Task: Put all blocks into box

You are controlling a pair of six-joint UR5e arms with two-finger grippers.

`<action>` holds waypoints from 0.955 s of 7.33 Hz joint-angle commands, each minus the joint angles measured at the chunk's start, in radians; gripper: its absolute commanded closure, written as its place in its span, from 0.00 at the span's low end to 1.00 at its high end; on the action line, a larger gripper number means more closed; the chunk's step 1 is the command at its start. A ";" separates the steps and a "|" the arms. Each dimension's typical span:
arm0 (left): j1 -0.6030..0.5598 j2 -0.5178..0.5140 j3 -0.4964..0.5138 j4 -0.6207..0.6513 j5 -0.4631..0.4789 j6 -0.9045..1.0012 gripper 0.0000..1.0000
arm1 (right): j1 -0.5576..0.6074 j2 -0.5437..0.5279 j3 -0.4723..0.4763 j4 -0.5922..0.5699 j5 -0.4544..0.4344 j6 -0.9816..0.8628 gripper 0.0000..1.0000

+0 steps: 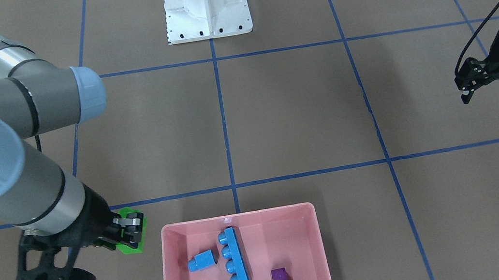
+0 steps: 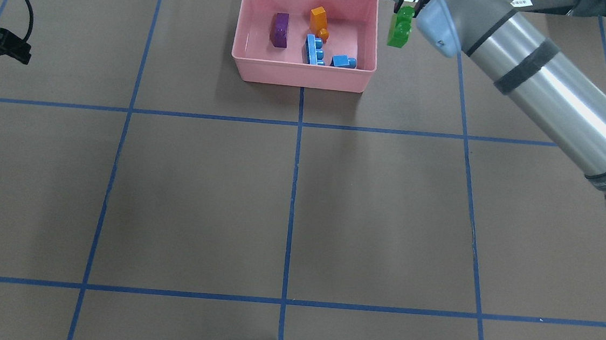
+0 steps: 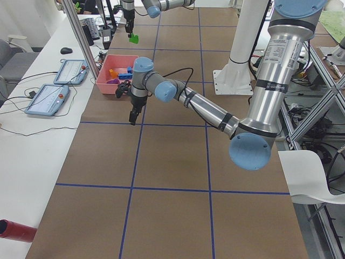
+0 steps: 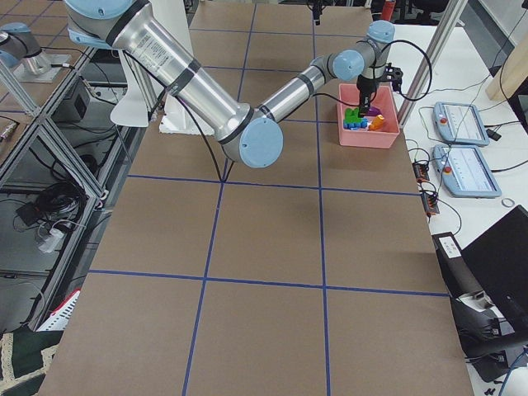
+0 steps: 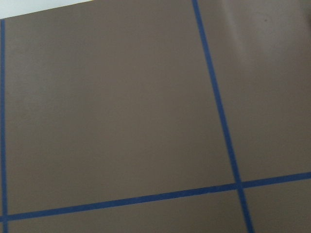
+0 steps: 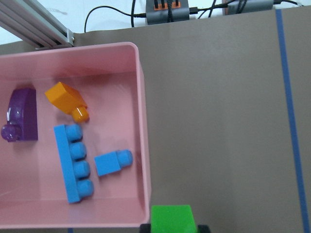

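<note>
Delivery is in hand: the right gripper (image 1: pixel 131 231), clamped on the green block (image 2: pixel 400 30), hangs beside the box (image 2: pixel 302 76) and must cross its rim before releasing.

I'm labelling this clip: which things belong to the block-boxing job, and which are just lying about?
Job: shallow pink plastic tray; green studded plastic brick in right gripper; purple brick; orange brick; small blue brick; long blue brick.
Lying about: white metal robot base; two grey tablets.

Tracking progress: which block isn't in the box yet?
The green block, gripped by the right hand outside the box; orange block, purple block, long blue block and small blue block lie inside.
</note>
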 commanded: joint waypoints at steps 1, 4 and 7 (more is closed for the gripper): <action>-0.003 0.081 -0.011 -0.004 0.019 0.100 0.00 | -0.044 0.085 -0.185 0.184 -0.065 0.067 1.00; 0.002 0.144 0.003 -0.062 0.098 0.156 0.00 | -0.090 0.131 -0.319 0.356 -0.151 0.102 0.64; -0.010 0.174 0.019 -0.068 0.096 0.291 0.00 | -0.085 0.171 -0.327 0.359 -0.151 0.104 0.00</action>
